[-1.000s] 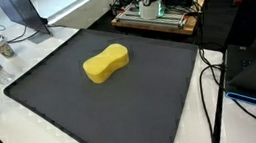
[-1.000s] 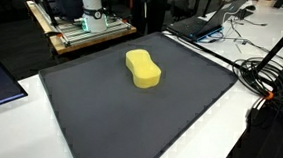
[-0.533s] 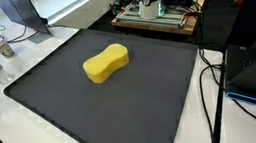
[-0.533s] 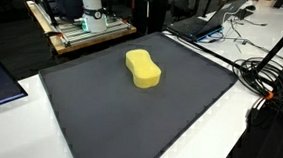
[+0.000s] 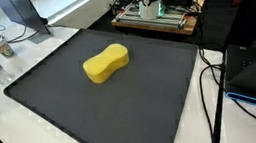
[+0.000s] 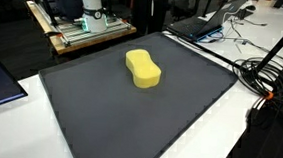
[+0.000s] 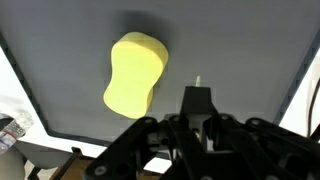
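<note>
Pincer [image 7: 197,100] nearly shut, fingers likely closed on something thin, hanging above the dark mat [image 7: 240,60]; it shows in the wrist view, and at the top edge in both exterior views. Yellow sponge [image 7: 135,75] lies flat on the mat, apart from the pincer and to its left in the wrist view. In both exterior views the sponge [image 5: 106,63] [image 6: 142,69] sits alone around mid-mat, toward the far side. Mat rests on a white worktop [image 5: 36,135], with cables [image 6: 267,78] trailing off its right edge. Risk, as a judgement: coming down with fingers nearly shut would only poke or shove the soft sponge, not grip it. It squashes easily, so it could skid on the mat. A wide swing could also snag the cables. Versus the earlier frames: no change, sponge and mat in the same spots, pincer just as shut.
</note>
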`<move>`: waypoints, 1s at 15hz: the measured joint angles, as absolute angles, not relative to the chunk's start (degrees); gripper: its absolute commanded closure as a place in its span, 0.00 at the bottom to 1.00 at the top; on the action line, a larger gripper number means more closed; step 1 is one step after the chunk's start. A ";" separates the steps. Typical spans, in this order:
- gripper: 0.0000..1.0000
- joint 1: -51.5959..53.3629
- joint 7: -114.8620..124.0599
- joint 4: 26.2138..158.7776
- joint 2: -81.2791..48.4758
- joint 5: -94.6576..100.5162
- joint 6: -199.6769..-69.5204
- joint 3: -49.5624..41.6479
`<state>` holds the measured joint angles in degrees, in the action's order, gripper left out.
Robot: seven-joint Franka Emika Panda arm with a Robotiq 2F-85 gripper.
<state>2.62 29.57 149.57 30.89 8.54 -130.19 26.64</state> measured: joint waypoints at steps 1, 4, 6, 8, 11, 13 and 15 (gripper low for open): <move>0.96 2.15 31.63 147.95 29.45 10.08 -129.59 27.76; 0.96 0.53 38.32 142.45 24.36 15.91 -126.14 30.72; 0.96 -0.12 42.91 138.19 20.24 20.13 -122.18 31.74; 0.96 -0.08 46.71 133.43 15.66 23.60 -117.59 31.89; 0.96 1.18 51.10 125.45 7.70 28.03 -110.89 31.29; 0.96 3.40 53.35 120.24 2.41 29.81 -107.03 29.74; 0.96 6.28 54.60 115.02 -2.64 30.50 -103.97 27.19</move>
